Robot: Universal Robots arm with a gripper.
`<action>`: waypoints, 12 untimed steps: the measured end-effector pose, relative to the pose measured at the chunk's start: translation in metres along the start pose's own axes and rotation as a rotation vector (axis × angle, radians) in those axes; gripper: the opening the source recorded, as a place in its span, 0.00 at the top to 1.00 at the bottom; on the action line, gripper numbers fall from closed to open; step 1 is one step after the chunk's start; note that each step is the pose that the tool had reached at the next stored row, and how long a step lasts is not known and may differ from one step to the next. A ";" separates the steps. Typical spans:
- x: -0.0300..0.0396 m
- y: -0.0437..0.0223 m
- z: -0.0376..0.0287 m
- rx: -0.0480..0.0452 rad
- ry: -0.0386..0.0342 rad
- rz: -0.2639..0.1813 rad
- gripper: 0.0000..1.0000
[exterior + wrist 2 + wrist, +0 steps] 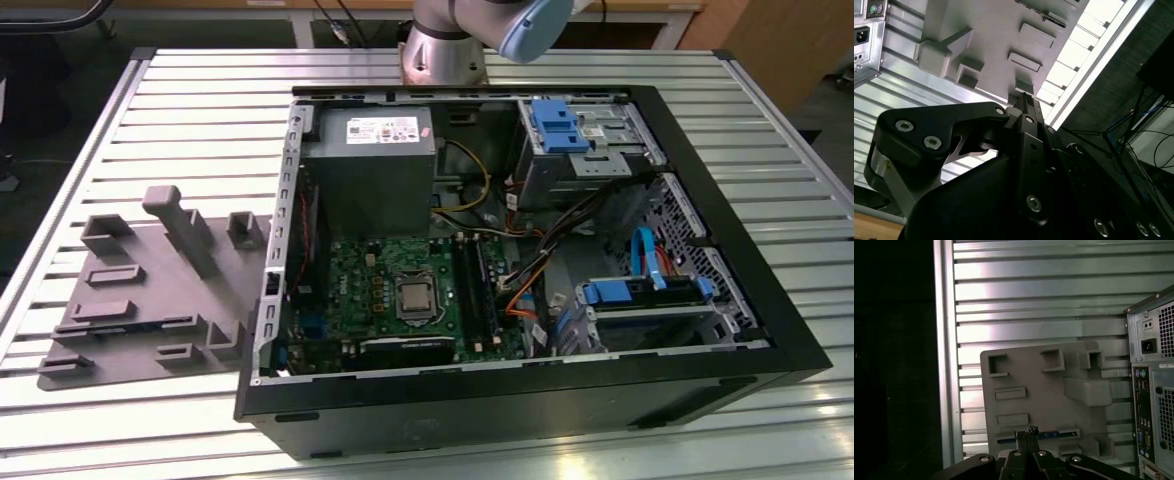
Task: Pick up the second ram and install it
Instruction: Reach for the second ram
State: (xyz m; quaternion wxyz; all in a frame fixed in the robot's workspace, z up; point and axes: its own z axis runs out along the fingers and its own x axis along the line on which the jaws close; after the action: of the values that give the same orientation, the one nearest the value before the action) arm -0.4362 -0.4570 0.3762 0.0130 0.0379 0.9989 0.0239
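Note:
The second ram (1058,434) is a thin dark strip with a bluish sheen. It stands on its long edge in a slotted holder of the grey plastic tray (1029,385) in the first wrist view. My gripper (1025,434) hangs well above the tray, its two black fingertips pressed together with nothing between them. In that view the tips overlap the middle of the ram. The second wrist view shows the gripper (1025,100) from the side, pointing at the tray (994,35). On the motherboard (400,290) inside the open computer case (534,400), long black slots (474,290) run beside the processor.
The tray (160,290) lies on the slatted metal table (200,100), at the exterior view's left of the case. It carries raised blocks and a tall post (187,230). Inside the case are a grey power supply (367,170), orange cables (521,290) and blue drive brackets (641,292).

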 end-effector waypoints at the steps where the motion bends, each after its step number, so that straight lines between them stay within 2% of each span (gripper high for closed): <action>1: 0.0006 -0.0003 0.0001 0.0000 0.0000 0.000 0.89; 12: 0.0023 -0.0036 0.0042 0.0001 0.0000 0.000 0.89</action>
State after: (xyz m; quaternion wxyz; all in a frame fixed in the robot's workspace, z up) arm -0.4387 -0.4603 0.3718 0.0130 0.0379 0.9989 0.0239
